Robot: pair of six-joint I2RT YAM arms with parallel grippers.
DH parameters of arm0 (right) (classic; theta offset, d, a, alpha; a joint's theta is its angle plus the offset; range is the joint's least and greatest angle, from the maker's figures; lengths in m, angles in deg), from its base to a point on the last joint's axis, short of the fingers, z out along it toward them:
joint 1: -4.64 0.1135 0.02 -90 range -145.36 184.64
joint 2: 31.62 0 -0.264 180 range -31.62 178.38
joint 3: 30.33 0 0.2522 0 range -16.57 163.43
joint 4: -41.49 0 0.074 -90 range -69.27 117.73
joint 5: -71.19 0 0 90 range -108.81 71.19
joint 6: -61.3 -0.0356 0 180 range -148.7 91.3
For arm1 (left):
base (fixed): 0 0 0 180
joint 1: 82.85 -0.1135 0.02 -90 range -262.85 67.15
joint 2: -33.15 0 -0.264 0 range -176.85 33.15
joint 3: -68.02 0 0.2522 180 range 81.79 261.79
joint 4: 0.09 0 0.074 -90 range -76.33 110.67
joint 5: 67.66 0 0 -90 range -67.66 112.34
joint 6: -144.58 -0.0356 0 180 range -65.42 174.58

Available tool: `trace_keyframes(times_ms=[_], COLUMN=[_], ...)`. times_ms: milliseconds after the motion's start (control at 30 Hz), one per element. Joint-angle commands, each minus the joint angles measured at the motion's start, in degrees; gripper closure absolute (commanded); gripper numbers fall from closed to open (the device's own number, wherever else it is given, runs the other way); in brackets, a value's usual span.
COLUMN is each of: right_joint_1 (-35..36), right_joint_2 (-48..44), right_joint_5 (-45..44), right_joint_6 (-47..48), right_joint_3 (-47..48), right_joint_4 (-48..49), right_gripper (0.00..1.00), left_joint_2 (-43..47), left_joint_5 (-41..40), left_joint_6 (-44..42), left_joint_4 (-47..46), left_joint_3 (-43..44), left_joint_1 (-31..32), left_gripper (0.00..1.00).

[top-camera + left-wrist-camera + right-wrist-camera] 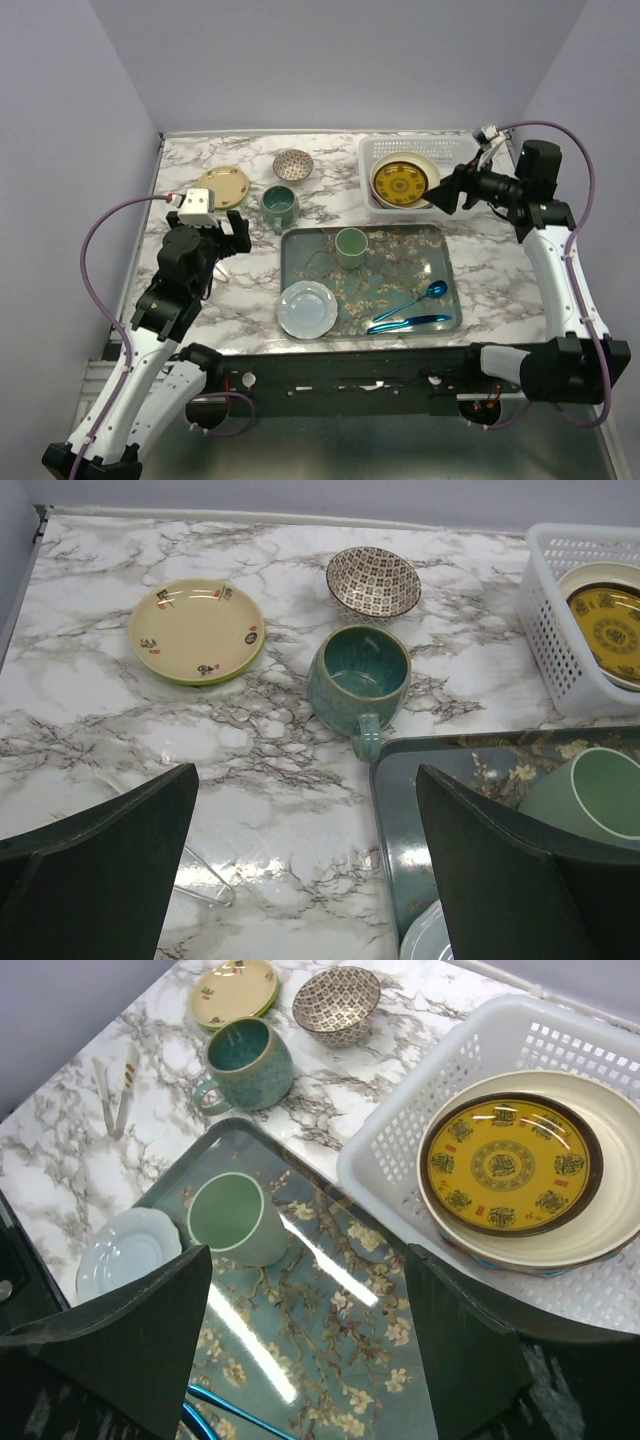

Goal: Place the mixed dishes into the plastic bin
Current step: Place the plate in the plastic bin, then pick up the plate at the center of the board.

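The white lattice plastic bin point(452, 150) stands at the back right. In it an amber-yellow plate point(510, 1163) lies on a larger cream plate point(600, 1230). My right gripper point(440, 192) hovers at the bin's near right corner, open and empty point(308, 1280), over the tray. A cream plate with a lime rim point(197, 629), a patterned brown-white bowl point(373, 580) and a dark teal mug point(358, 678) sit on the marble at the back left. My left gripper point(305, 810) is open and empty, just short of the mug point(279, 205).
A blossom-patterned tray point(445, 262) in the middle holds a pale green cup point(351, 245), a light blue plate point(307, 308) and blue cutlery point(410, 305). Metal tongs point(115, 1090) lie on the marble to the left. A wall runs behind the table.
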Motion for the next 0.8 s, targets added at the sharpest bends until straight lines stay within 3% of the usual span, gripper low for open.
trace_keyframes(times_ms=[0,67,433,767], right_joint_1=[-0.41,-0.58,-0.93,-0.93], right_joint_2=[-7.69,-10.25,-17.99,-17.73], right_joint_5=[3.42,4.99,9.75,10.63], right_joint_6=[1.24,1.24,-0.35,-2.19], right_joint_3=[-6.26,-9.95,-14.18,-14.62], right_joint_4=[6.4,9.13,12.3,12.74], right_gripper=[0.06,0.0,0.0,0.0], left_joint_2=[-0.77,-1.03,-3.14,-11.66], left_joint_5=[1.63,1.98,8.3,25.79], left_joint_6=[0.66,0.83,3.81,21.65], left_joint_4=[-0.77,-0.77,-3.05,-14.38], left_joint_3=[-0.58,-0.49,-0.75,-3.92], left_joint_1=[-0.95,-1.22,-5.52,-19.4], left_gripper=[0.01,0.01,0.01,0.01])
